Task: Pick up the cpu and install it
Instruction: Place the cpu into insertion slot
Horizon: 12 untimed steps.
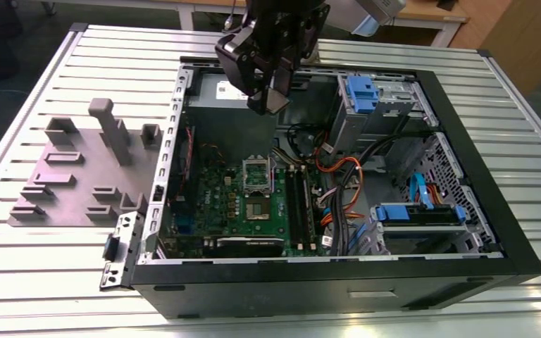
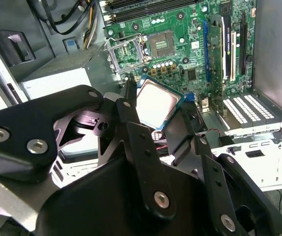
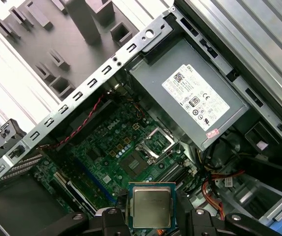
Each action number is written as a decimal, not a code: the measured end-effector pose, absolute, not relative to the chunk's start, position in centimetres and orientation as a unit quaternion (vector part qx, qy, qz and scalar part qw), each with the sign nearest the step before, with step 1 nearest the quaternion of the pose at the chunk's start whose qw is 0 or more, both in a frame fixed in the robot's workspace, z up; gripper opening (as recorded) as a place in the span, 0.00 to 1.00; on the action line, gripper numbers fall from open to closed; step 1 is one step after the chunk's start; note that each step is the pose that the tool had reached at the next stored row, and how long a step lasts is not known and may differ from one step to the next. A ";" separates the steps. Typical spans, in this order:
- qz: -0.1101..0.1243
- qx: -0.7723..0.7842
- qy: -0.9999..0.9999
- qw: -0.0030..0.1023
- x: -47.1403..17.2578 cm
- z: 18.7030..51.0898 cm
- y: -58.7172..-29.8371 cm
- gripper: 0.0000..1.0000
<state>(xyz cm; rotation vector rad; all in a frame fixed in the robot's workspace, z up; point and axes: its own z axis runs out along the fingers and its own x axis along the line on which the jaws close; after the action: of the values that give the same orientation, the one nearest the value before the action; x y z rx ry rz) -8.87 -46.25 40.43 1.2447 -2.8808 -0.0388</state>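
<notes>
My gripper (image 1: 268,105) hangs above the open computer case, over its far end near the power supply. It is shut on the cpu (image 3: 151,207), a small square chip with a silvery top and thin dark rim, pinched by its edges between the black fingers (image 2: 126,105). The same cpu (image 2: 156,102) shows tilted in the second wrist view. Below lies the green motherboard (image 1: 242,211) with its open cpu socket (image 1: 256,174), metal load frame raised, seen also as the socket (image 3: 154,145) and the socket (image 2: 131,49). The chip is well above the socket, not touching it.
The power supply (image 3: 195,98) sits beside the socket. Orange and black cables (image 1: 332,169) and blue drive bays (image 1: 365,95) fill the case's right in the exterior view. A grey plastic fixture (image 1: 82,169) stands outside on the slatted table (image 1: 26,232). RAM slots (image 1: 299,204) flank the socket.
</notes>
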 end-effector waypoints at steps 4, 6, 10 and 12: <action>-0.012 0.401 -0.916 0.002 -8.9 40.4 -46.3 0.47; -0.012 0.404 -0.915 0.002 -8.9 40.4 -46.3 0.47; -0.012 0.407 -0.913 0.002 -8.9 40.4 -46.3 0.47; -0.012 0.409 -0.912 0.002 -8.9 40.4 -46.3 0.47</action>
<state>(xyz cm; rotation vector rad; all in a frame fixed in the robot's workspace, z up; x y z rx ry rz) -8.87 -46.33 40.42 1.2841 -2.8632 -0.0389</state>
